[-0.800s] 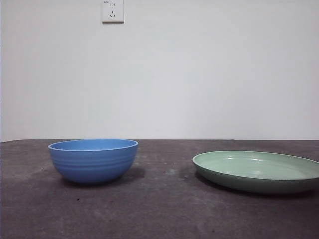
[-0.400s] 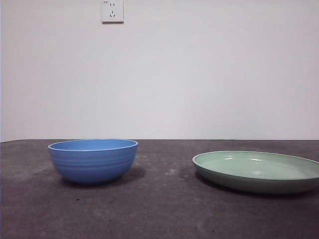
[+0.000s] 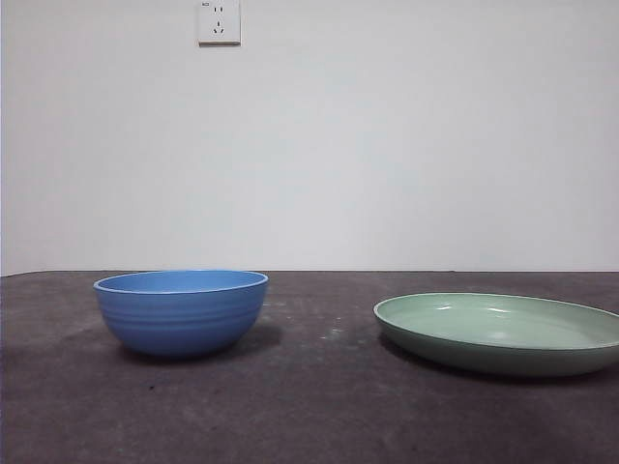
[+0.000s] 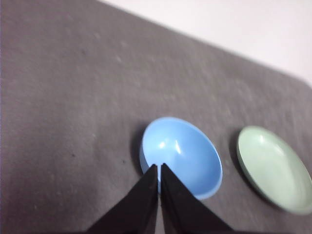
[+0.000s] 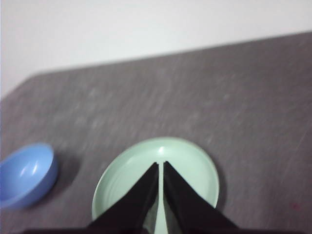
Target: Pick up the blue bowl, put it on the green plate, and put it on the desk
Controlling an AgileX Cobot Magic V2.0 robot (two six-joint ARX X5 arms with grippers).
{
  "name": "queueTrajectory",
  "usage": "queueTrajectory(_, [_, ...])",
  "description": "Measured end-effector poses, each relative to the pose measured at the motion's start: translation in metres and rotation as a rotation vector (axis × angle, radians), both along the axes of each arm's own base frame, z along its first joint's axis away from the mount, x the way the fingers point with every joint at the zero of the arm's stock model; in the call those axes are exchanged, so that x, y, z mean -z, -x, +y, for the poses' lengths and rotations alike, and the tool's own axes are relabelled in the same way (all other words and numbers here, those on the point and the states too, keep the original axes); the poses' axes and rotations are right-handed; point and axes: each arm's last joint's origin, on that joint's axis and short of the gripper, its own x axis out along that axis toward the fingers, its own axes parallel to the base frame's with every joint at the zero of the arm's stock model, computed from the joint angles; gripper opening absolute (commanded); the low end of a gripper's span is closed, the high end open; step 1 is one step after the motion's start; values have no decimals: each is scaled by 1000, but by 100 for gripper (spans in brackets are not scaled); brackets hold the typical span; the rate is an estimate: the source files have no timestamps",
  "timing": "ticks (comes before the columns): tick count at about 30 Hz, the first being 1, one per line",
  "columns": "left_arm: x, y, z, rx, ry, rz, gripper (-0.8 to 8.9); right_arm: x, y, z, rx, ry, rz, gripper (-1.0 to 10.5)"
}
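Nothing has moved: glossy ribbed blue bowl (image 3: 181, 311) sits apart from shallow sage-green plate (image 3: 498, 332) on the grey-brown desk (image 3: 309, 416); left gripper (image 4: 159, 166) and right gripper (image 5: 160, 165) hang above, jaws pressed together.

You have a dark grey-brown matte table (image 3: 319, 406), faintly scuffed and specked. The bowl (image 3: 181, 311) sits upright on it at 9 o'clock; the plate (image 3: 498, 333) lies flat at 3 o'clock, apart from it.

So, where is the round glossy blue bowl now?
In the front view the round glossy blue bowl stands on the dark desk, left of the pale green plate, apart from it.
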Motion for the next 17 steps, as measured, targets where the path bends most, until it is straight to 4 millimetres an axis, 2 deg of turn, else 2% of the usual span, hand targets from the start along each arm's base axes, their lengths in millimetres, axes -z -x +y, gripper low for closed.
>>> queueTrajectory(8, [-20,-21,-8,229,-74,131,10,-20,-25,5,-205,70,276,8])
queueTrajectory(13, [-18,-27,-17,346,-110,214,10,-24,-37,9,-300,112,422,8])
queueTrajectory(17, [-14,-28,-22,403,-129,241,10,-24,-41,15,-368,144,468,8])
